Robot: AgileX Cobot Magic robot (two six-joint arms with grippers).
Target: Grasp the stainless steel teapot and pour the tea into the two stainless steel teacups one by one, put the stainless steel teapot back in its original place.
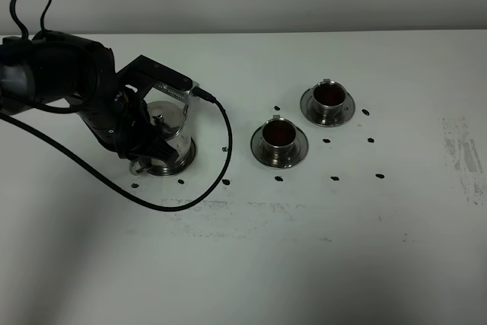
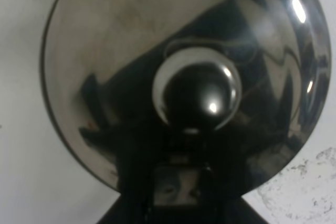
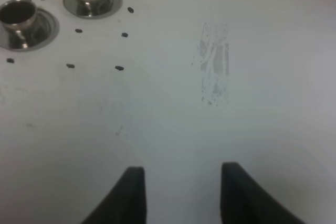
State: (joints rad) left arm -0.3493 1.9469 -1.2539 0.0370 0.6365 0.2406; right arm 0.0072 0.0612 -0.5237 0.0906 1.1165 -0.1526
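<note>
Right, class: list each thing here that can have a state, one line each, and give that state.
Stainless steel teapot: upright on its tray, lid on.
Nearer teacup: upright on its saucer, dark liquid inside.
Farther teacup: upright on its saucer, dark liquid inside.
Left gripper: down at the teapot; shut.
Right gripper: above bare table, holding nothing; fingertips apart.

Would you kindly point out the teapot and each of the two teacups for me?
teapot (image 1: 169, 123): high outside view, on its lid beside the knob.
nearer teacup (image 1: 278, 135): high outside view, on the dark tea inside it.
farther teacup (image 1: 329, 95): high outside view, on the dark tea inside it.
</note>
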